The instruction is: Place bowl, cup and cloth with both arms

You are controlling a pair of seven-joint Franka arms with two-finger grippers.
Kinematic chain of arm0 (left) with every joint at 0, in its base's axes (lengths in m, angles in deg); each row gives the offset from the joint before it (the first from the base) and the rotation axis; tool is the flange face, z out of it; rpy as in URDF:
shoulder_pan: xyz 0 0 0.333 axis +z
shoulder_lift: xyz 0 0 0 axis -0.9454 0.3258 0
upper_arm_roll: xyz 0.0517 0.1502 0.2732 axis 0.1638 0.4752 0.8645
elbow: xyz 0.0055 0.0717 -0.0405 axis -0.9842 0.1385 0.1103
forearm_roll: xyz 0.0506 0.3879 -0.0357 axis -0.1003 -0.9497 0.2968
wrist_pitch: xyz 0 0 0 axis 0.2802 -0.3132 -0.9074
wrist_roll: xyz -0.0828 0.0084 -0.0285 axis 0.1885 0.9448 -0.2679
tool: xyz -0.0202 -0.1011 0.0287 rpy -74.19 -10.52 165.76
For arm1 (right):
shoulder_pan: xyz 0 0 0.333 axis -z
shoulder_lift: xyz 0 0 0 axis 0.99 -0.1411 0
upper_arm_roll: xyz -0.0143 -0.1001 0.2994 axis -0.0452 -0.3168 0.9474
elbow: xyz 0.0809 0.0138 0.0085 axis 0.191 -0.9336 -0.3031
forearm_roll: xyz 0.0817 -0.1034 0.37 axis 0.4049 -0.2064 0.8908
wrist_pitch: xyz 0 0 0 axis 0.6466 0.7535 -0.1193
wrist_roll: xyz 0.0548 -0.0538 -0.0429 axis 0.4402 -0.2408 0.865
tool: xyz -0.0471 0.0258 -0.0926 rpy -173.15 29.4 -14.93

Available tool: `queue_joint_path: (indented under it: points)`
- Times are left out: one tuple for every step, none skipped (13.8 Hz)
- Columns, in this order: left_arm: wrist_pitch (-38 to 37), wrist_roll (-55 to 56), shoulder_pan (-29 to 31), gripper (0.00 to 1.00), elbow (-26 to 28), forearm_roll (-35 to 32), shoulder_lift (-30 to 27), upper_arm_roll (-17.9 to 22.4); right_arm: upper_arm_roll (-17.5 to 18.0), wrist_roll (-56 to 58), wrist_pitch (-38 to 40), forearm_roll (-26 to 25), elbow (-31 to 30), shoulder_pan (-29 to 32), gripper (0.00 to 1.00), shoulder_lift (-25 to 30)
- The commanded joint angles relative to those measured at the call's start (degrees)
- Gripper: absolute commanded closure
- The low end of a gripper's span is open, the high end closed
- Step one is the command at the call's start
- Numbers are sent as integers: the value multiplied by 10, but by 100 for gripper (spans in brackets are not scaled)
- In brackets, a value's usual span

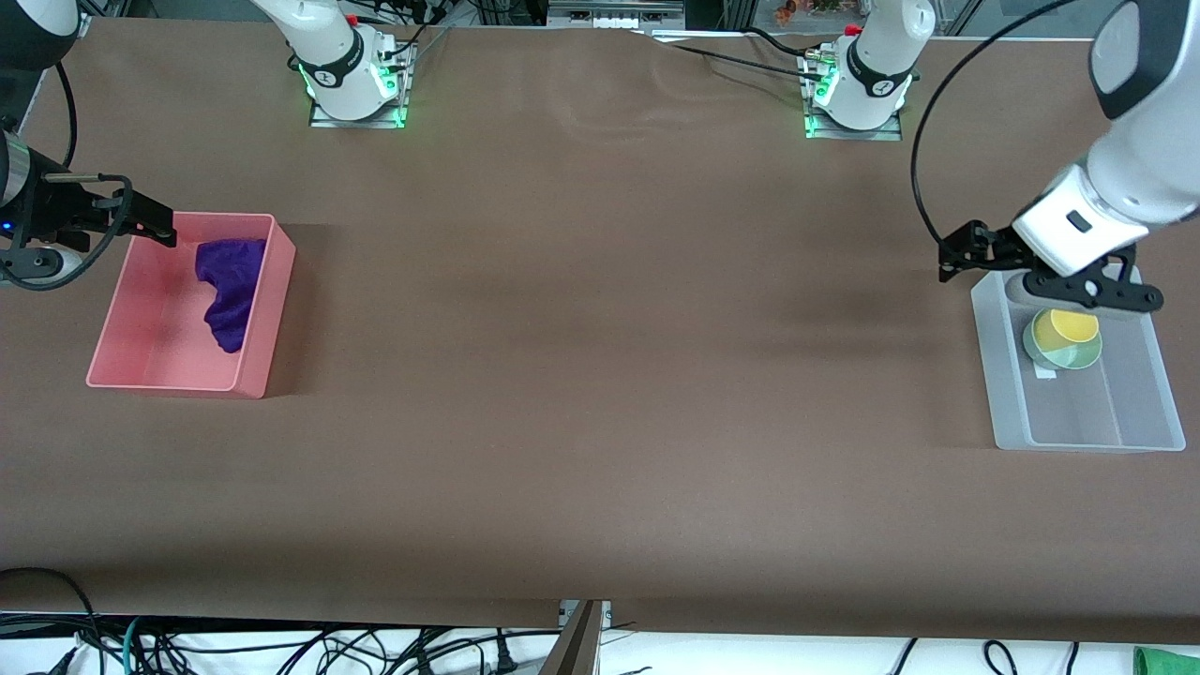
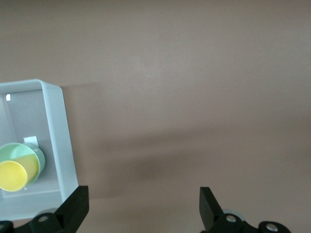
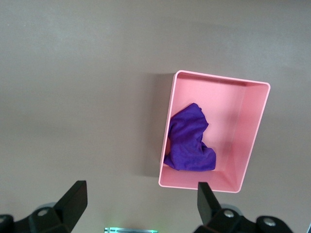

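**Now both bins are loaded and both sets of jaws are spread and empty**

About midway back on the brown table [image 1: 581,394] lie the two bins, one at each end. At the left arm's end sits a pale grey bin [image 1: 1003,375]; in the half of it farther from the camera rests the mint-green bowl [image 1: 1048,354], open side up, with the yellow cup [image 1: 1073,324] lying tipped inside it. In the left wrist view the same pair shows in a corner of the bin [image 2: 58,131]: the bowl [image 2: 19,150] with the cup [image 2: 14,174] lying inside it.

At the right arm's end sits a pink bin [image 1: 141,337]. The purple cloth [image 1: 230,286] lies bunched inside it, against the wall that faces the middle of the table and toward the end farther from the camera. The right wrist view shows the cloth [image 3: 189,141] heaped in one half of the pink bin [image 3: 248,141], the other half bare.

Farther back, the left gripper [image 1: 1050,267] hangs over the grey bin's end, well above the bowl and cup, jaws spread wide and holding nothing. The right gripper [image 1: 145,220] hangs high beside the pink bin, well apart from the cloth; the right wrist view shows its jaws spread as well, with nothing between them.
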Motion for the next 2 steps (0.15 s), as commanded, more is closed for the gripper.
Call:
queue_joint_path:
  points:
    - [28, 43, -27, 0, 61, 13, -50, 18, 3, -7, 9, -2, 17, 1, 0, -7]
    - [26, 44, -28, 0, 60, 13, -49, 17, 3, -7, 9, -2, 17, 1, 0, -7]
